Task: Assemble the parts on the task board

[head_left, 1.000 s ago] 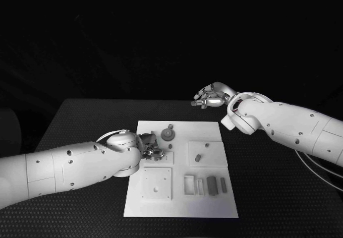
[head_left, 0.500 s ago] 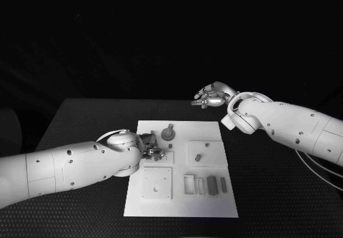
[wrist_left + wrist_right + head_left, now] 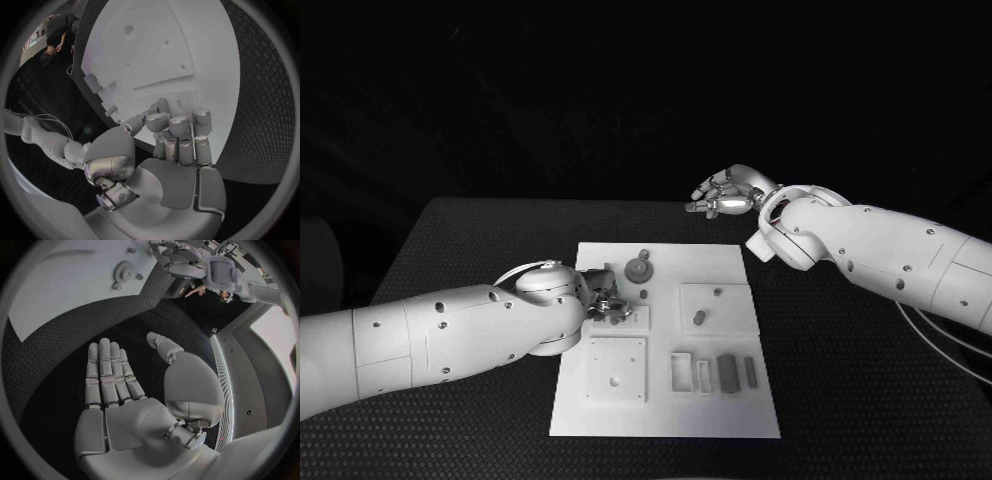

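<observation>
Two white arms, smooth rounded shells with small dark screw holes dotted along them. Left arm (image 3: 444,335) thick, seam lines between segments. Right arm (image 3: 891,250) same, thin pale cables trailing beside its lower edge. Left hand (image 3: 169,145) and right hand (image 3: 125,390) silver metal, segmented fingers, bulbous polished thumb base.

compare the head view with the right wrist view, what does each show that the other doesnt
Head view alone: the small grey blocks beside the near slots of the white task board, and the right hand seen from outside, raised past the board's far edge. Right wrist view alone: the right hand's bare palm with its fingers close together, holding nothing. Both: the round grey gear part and the left hand on the board.
</observation>
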